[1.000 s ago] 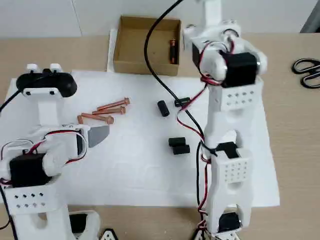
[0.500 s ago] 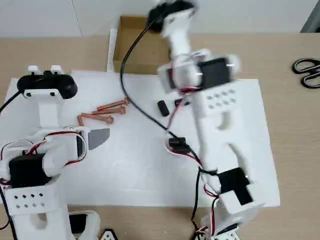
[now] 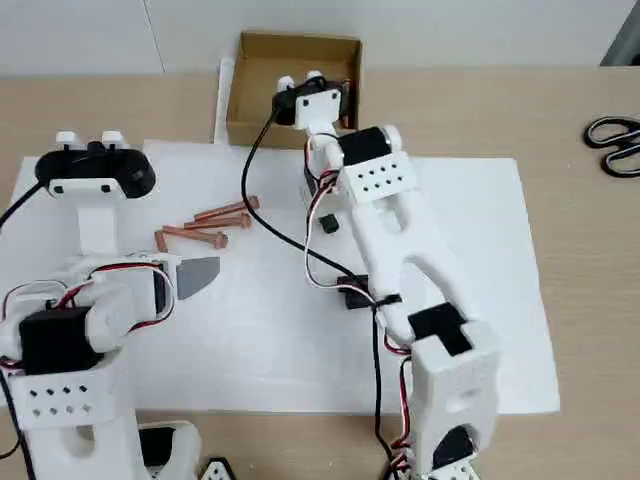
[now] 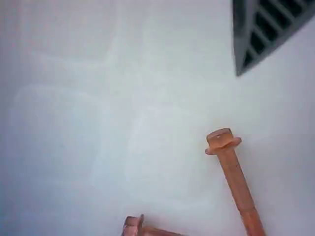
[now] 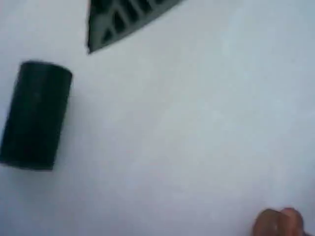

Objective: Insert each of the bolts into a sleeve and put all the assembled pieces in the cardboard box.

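Bolts (image 3: 212, 225) lie grouped on the white sheet (image 3: 250, 330), well out from the cardboard box's (image 3: 262, 95) front wall. One black sleeve (image 3: 327, 223) lies nearer that wall, beside the right tool (image 5: 125, 19). The left tool (image 3: 197, 273) sits farther from the box, near the bolts. Neither tool's state, apart or together, can be told.

We find passing room on the white foam sheet (image 3: 250, 330) between the copper flanged bolts (image 3: 210, 225) and the white right arm (image 3: 395, 235). The arm slants toward the brown cardboard box (image 3: 255, 132), overhanging the black cylindrical sleeves (image 3: 327, 223). Its black cable (image 3: 262, 215) crosses that gap.
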Available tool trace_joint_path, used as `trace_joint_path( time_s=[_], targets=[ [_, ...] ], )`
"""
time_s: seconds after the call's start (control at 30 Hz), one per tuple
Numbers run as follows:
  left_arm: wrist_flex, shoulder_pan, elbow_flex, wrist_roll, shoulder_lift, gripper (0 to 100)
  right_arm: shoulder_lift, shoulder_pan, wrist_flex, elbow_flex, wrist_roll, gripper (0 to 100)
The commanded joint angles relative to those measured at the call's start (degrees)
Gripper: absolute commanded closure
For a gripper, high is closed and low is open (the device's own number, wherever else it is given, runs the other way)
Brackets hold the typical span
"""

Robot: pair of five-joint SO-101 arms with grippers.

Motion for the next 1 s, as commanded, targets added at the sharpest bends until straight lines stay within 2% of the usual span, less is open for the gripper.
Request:
trace_joint_path(
  time_s=[0.0, 0.77, 0.83, 0.97],
  targets=[
    [0.3, -0.4, -0.4, 0.0, -0.8, 64, 2.6, -0.3, -2.6, -0.2, 0.3, 81.2],
    [-0.1, -0.4, -0.3, 0.0, -0.8, 64, 15.2, -1.4, -13.4, -0.4, 0.6, 81.4],
    [-0.1, -0.4, -0.3, 0.0, -0.8, 64, 15.2, -1.4, -13.6, -0.4, 0.7, 85.3],
    [-0.2, -0.4, -0.3, 0.0, -0.6, 64, 15.0, -1.4, -13.1, -0.4, 0.7, 99.8]
  ],
)
